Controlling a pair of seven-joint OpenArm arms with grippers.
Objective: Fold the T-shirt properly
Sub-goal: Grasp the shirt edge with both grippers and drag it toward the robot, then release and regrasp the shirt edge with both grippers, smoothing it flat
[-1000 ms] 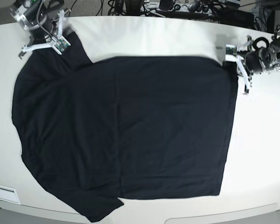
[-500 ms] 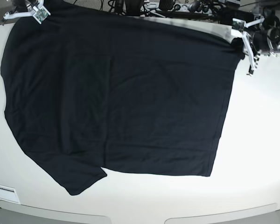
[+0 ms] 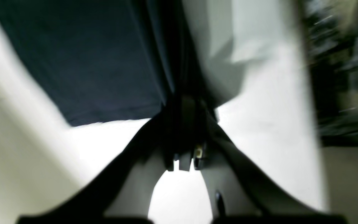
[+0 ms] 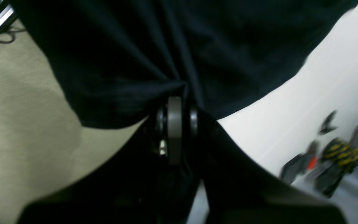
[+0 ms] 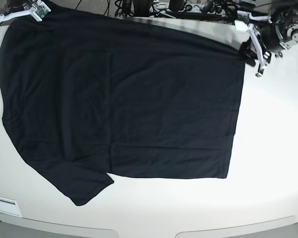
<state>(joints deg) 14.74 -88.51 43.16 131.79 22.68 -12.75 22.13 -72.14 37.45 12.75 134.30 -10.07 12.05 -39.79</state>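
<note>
The black T-shirt (image 5: 124, 99) hangs stretched between my two grippers, lifted along its far edge, its lower part draped on the white table (image 5: 273, 148). One sleeve (image 5: 82, 186) lies near the front left. My left gripper (image 5: 248, 47) at the upper right is shut on the T-shirt's far right corner. In the left wrist view the cloth (image 3: 82, 56) runs into the closed left gripper (image 3: 185, 105). My right gripper (image 5: 27, 9) at the upper left is shut on the T-shirt's far left corner. The right wrist view shows fabric (image 4: 172, 46) bunched into the right gripper (image 4: 176, 118).
Cables and dark equipment (image 5: 188, 7) line the table's far edge. A pale label strip (image 5: 4, 203) sits at the front left corner. Floor and striped gear (image 4: 337, 155) show beyond the table in the right wrist view.
Both grippers have raised the T-shirt's far edge and carried it back. The hem and sleeve slid away from the front edge of the table.
</note>
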